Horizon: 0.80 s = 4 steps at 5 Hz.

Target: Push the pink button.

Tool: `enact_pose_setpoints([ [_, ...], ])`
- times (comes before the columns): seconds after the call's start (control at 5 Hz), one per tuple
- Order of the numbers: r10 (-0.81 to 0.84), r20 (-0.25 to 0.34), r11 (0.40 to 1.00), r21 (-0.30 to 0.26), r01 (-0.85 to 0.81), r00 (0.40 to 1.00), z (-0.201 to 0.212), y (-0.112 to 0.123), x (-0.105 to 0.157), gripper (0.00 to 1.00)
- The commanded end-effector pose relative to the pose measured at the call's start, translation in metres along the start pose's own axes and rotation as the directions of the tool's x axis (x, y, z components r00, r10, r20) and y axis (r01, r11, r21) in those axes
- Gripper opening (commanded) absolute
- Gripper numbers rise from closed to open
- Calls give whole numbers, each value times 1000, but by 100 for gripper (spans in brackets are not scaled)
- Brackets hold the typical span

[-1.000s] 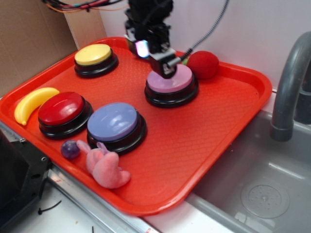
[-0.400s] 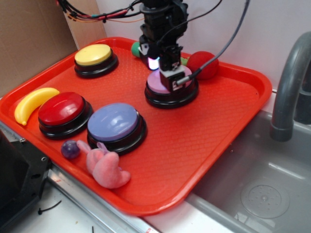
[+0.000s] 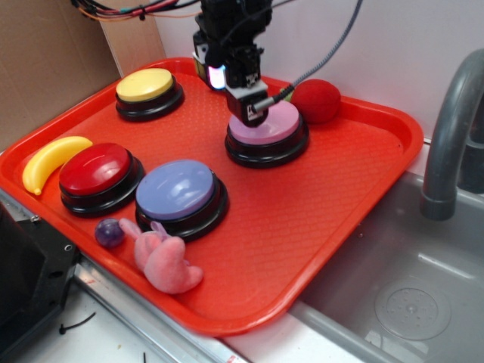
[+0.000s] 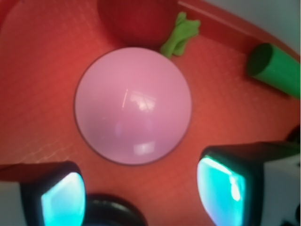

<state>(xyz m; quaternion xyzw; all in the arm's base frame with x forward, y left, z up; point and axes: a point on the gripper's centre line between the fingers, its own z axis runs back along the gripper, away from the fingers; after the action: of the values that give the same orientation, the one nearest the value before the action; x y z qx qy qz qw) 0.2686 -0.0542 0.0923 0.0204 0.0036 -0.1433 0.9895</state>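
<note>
Gripper [image 3: 249, 108] hovers over the pink button [image 3: 267, 125], jaws parted and empty.
Fingers [image 4: 63, 200] straddle the dome's near edge in the wrist view; the button sits mid-tray [image 3: 340, 204], near a red ball [image 3: 316, 100]. Its dome looks rigid, smooth and springy, so press straight down at centre rather than grasping.

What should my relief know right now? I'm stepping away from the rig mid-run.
End effector: above the pink button, fingers apart, holding nothing.
Pink button: on the red tray toward its back, with a red ball behind it.
Done: the arm is lined up over the button.
Left: whether it has been pressed can't be told from here; press down on the dome if not, then lift clear.
</note>
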Motion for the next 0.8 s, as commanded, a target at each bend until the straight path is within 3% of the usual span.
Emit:
enact_pose_setpoints([
  [0.0, 45, 76, 999, 27, -47, 996, 47, 4, -2, 100],
  [0.6, 110, 48, 993, 33, -112, 993, 64, 15, -25, 100],
])
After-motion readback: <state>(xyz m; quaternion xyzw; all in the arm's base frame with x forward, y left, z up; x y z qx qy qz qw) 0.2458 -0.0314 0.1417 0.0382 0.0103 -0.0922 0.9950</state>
